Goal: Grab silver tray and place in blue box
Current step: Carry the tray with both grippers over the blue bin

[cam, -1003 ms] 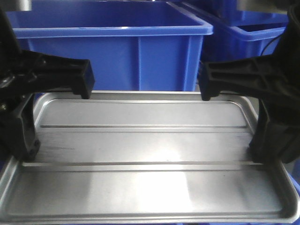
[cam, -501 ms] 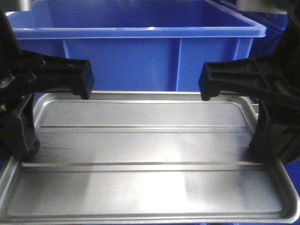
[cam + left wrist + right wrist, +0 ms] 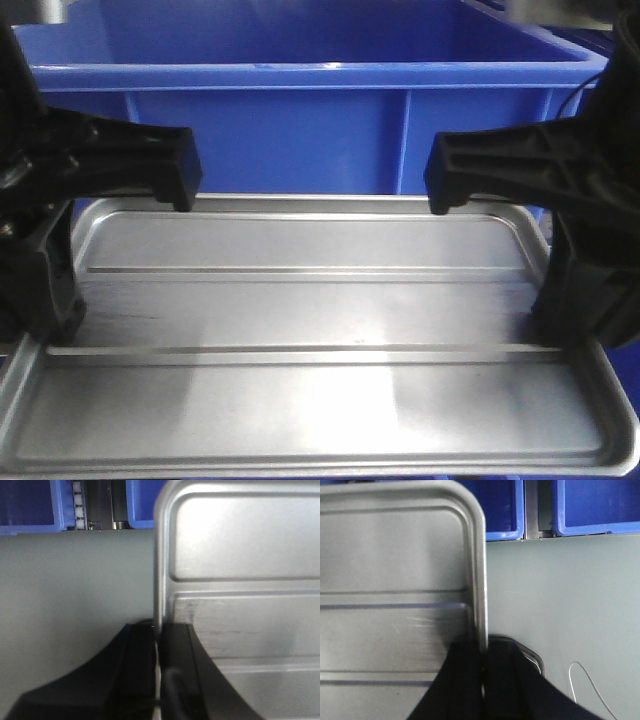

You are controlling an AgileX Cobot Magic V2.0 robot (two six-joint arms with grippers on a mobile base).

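The silver tray (image 3: pixel 310 310) lies between the left tool (image 3: pixel 157 636) and right tool (image 3: pixel 484 654), each clamped onto one end rim.

A flat, matte grey-green surface (image 3: pixel 560 605) runs up to a large bright-blue plastic crate (image 3: pixel 495 510). A second blue crate (image 3: pixel 590 505) stands beside that crate across a narrow dark gap. Well nearer than the crate, a thin pale wire (image 3: pixel 592 682) lies looped on the surface.

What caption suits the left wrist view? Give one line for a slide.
Left claw shut on the silver tray at its side rim, grey surface and blue crates beyond.
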